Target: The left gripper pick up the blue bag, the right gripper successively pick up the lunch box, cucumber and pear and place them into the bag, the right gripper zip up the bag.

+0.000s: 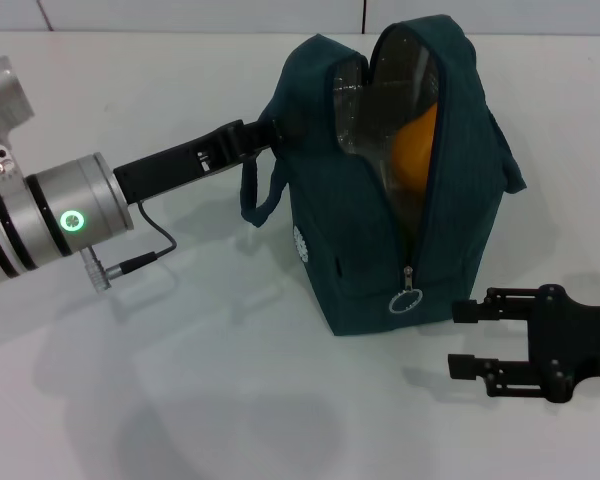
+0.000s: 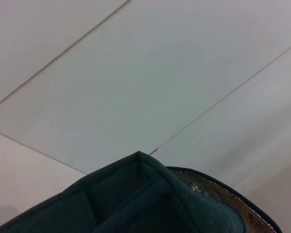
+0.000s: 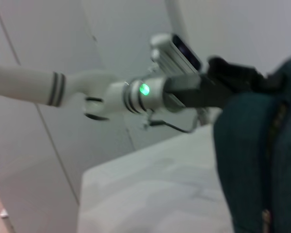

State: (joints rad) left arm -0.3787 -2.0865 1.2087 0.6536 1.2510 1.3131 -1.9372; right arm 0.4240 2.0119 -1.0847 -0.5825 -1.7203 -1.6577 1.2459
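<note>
Packing looks finished; orange-yellow pear sits inside the dark teal fabric bag (box and cucumber hidden, presumably inside); left gripper clenches its top edge; right gripper, released, moves near the ring zipper pull; zipping remains.

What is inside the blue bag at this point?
Through the open zipper of the blue bag, the orange-yellow pear shows against silver foil lining. Anything lower down, such as the lunch box or cucumber, is hidden by fabric.
</note>
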